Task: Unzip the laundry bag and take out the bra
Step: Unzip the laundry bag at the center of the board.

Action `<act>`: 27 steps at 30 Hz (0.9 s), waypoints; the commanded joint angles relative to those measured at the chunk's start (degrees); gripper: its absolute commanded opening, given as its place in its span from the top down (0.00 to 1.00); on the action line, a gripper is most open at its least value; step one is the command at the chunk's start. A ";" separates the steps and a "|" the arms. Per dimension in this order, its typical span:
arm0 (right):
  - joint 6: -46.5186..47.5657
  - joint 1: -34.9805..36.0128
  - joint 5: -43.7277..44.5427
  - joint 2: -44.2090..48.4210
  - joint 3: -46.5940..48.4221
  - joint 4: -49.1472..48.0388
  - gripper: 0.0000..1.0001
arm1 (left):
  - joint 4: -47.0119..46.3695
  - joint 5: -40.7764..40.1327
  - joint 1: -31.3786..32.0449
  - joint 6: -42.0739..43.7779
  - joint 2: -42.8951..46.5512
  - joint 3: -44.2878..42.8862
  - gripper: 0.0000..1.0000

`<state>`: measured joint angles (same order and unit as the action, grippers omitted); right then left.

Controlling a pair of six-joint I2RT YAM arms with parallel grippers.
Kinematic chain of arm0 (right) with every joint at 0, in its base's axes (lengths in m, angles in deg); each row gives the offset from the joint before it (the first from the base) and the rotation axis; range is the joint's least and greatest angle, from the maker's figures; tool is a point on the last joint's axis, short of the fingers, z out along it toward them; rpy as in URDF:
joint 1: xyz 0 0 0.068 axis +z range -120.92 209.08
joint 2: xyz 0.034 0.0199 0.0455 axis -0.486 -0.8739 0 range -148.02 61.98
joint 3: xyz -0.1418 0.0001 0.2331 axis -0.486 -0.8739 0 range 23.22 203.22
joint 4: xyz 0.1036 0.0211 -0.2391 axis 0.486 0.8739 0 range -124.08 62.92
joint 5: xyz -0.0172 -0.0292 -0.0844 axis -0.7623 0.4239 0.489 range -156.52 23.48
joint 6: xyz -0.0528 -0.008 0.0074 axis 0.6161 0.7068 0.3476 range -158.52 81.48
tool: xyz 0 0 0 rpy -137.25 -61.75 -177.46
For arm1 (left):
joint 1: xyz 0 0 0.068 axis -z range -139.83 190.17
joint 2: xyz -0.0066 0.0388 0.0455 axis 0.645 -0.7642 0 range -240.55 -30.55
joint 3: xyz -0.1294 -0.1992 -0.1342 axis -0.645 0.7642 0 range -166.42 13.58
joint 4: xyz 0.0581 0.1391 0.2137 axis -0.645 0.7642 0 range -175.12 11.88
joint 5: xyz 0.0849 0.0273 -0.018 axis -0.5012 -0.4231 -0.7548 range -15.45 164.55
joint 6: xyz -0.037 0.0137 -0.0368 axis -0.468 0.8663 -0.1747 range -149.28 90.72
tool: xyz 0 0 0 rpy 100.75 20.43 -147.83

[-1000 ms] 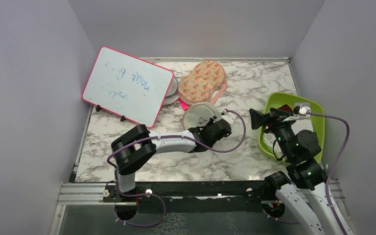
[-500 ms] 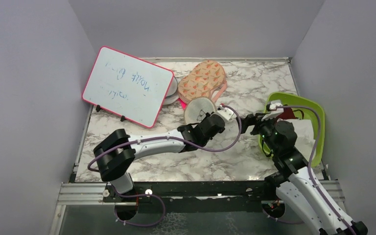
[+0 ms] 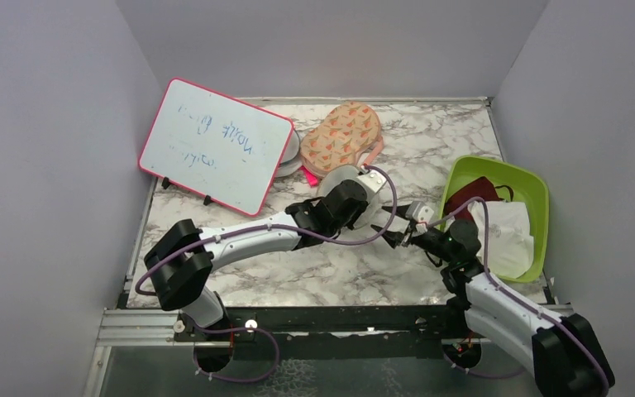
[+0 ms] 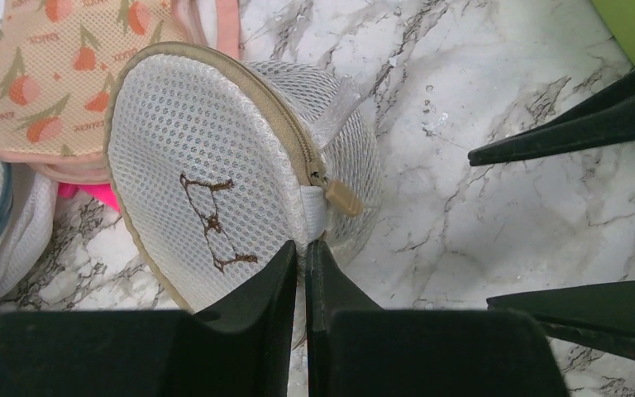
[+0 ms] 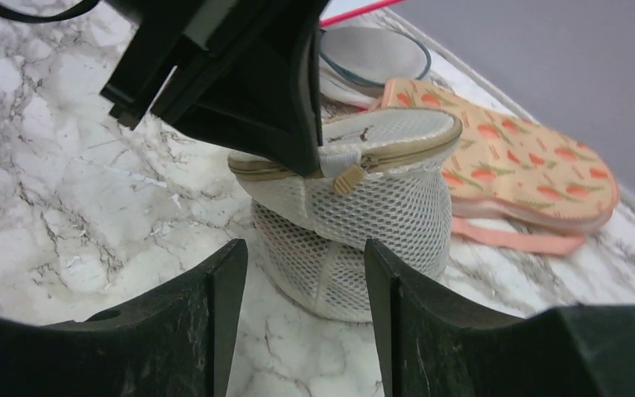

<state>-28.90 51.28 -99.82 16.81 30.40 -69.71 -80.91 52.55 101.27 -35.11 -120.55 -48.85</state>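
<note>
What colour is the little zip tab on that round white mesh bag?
The zip tab is tan, clearest in the left wrist view.

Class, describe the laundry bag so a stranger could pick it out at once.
Find the pink-framed whiteboard at back left; right of it lies a peach printed case. Nearer the arms sits the laundry bag, pinched by the left claw: a round white mesh pod with tan zip and a dark bra outline on its lid.

round white mesh laundry bag (image 4: 198,165), zipped shut, leaning askew.
</note>
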 commanded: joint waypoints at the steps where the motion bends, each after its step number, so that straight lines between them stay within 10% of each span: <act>1: 8.80 0.52 -7.77 -7.04 -2.01 -21.31 0.48 | 0.80 7.01 -1.82 -3.11 2.43 -1.65 1.00; 27: 17.04 5.46 3.77 -31.63 -1.46 -48.57 0.54 | 0.28 15.31 -3.27 -5.31 2.57 -1.84 1.00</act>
<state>-12.74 56.15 -99.60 -12.54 28.78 -110.52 -79.49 64.73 98.25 -39.31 -118.71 -48.88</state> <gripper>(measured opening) 0.466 0.010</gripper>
